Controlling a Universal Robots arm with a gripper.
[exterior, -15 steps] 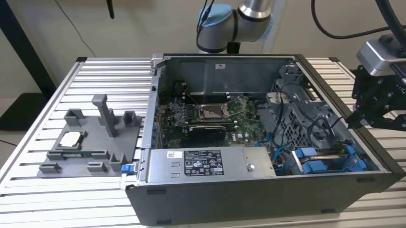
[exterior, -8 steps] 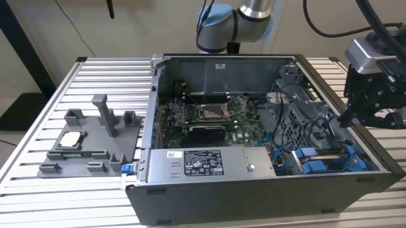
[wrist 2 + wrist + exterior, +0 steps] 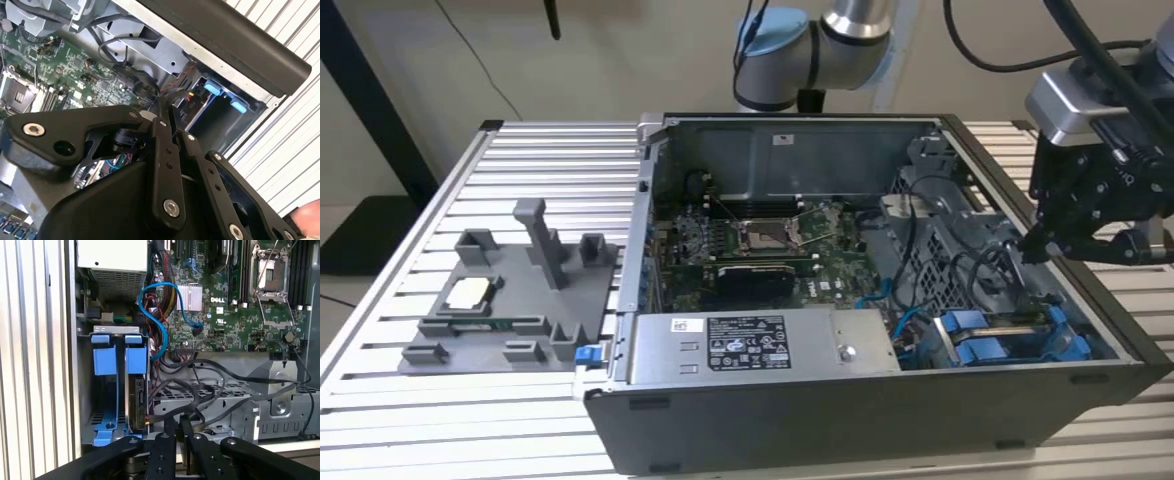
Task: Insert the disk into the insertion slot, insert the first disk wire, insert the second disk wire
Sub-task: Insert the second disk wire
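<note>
An open dark-grey metal computer case (image 3: 854, 420) lies on its side on the ribbed aluminium desk (image 3: 520, 160). Inside it are a green motherboard (image 3: 761, 240) towards the far side and a grey power-supply box with a white sticker (image 3: 761, 340) along the near wall. The rectangular grey metal insertion slot (image 3: 116, 330) sits in the case's near corner on the exterior view's right. The silver-grey disk in its bright blue plastic carrier (image 3: 138, 400) stands on edge inside that slot, just beside a second blue carrier frame (image 3: 104, 360). A looping light-blue cable (image 3: 150, 295) runs from the motherboard towards the slot. A bundle of loose black cables (image 3: 210, 390) lies across the perforated metal next to the disk. The black gripper (image 3: 178, 422) hangs over the case's wall on the exterior view's right, close above these cables. Its fingers (image 3: 170, 440) are drawn together with only a sliver between them, and I cannot tell whether anything is pinched there. On the exterior view's left, outside the case, a grey plastic fixture tray (image 3: 494, 320) rests on the desk with a small pale chip-like part (image 3: 470, 292) in one of its pockets.
</note>
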